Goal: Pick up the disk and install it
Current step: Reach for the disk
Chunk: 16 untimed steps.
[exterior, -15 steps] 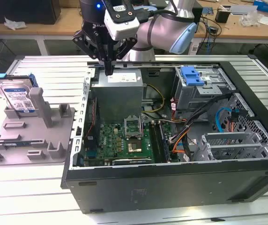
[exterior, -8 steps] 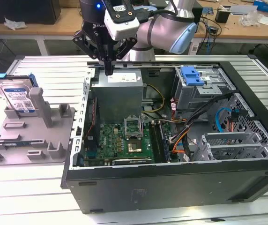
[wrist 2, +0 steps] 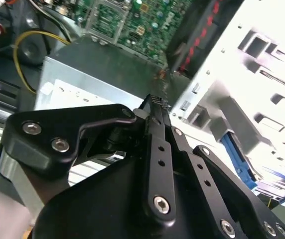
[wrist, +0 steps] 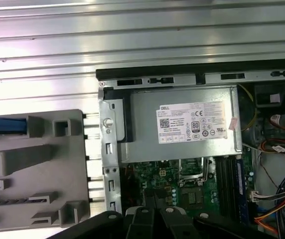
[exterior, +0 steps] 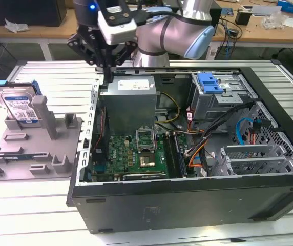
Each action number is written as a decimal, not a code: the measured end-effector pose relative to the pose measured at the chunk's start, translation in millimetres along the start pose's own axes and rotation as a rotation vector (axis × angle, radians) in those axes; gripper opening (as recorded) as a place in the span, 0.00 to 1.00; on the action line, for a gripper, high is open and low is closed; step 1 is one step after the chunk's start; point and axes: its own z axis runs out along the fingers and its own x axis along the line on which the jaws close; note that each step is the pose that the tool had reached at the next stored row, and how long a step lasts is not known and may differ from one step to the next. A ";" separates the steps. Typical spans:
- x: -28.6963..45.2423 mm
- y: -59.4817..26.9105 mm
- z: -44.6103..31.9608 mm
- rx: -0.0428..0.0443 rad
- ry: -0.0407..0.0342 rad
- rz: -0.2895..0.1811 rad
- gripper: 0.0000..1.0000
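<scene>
The gripper [exterior: 107,72] hung over the computer case [exterior: 187,205] near its grey metal box [exterior: 131,102], fingers pinched together on nothing. In the exterior view, the disk [exterior: 19,102] leaned on a grey fixture [exterior: 34,146] at the case's nine o'clock, well apart.

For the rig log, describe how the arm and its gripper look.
The arm has silver-grey tubular links with light blue joint caps. A pale grey wrist block sits beside a small blue light. The gripper is black, its linkage fingers studded with silver screws.
</scene>
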 end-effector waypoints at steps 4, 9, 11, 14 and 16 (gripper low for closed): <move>25.0 -0.3 1.6 0.0001 0.0001 0.000 0.11; 59.3 1.7 4.3 0.0001 0.0001 0.000 0.11; 69.8 1.8 5.0 0.0000 0.0001 0.000 0.11; 93.9 2.1 6.4 0.0001 0.0001 0.000 0.11; 102.7 2.4 7.0 0.0001 0.0001 0.000 0.11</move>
